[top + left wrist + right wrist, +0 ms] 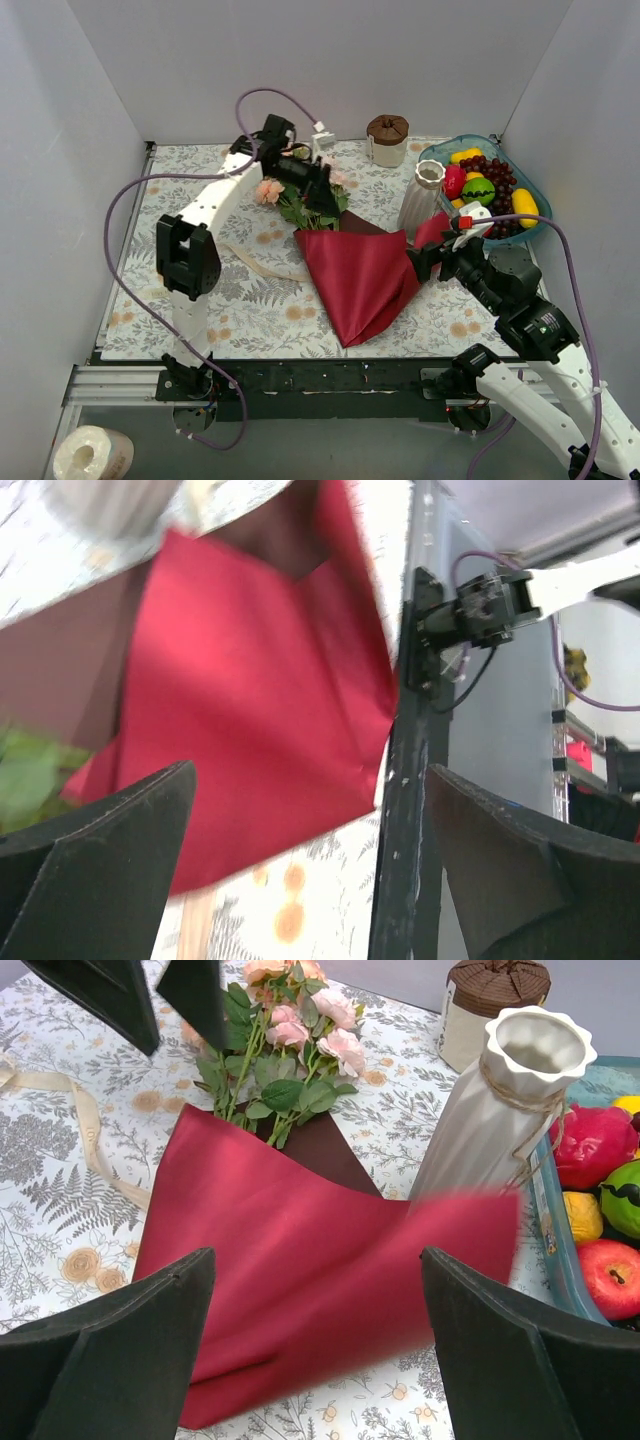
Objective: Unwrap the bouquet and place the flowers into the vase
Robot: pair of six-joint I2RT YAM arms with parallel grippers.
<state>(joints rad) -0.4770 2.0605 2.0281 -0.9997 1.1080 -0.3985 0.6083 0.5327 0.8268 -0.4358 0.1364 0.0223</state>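
From overhead I judge it half done: the ribbon (pixel 88 1125) is off at centre left, the paper (pixel 360 280) is spread mid-frame with the flowers (pixel 300 205) at its upper edge, the left gripper (pixel 310 770) and right gripper (pixel 318 1255) gape empty, and the vase (pixel 422 200) at upper right is hemmed in by the fruit tray (pixel 548 1215), leaving open table at lower left.

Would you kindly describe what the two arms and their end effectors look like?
Both the left arm and right arm have white link shells joined by chunky black joint housings. A purple cable loops loosely along each. The left end effector and right end effector each carry two broad, wedge-shaped matte black fingers. A small red-and-white part sits near the right wrist.
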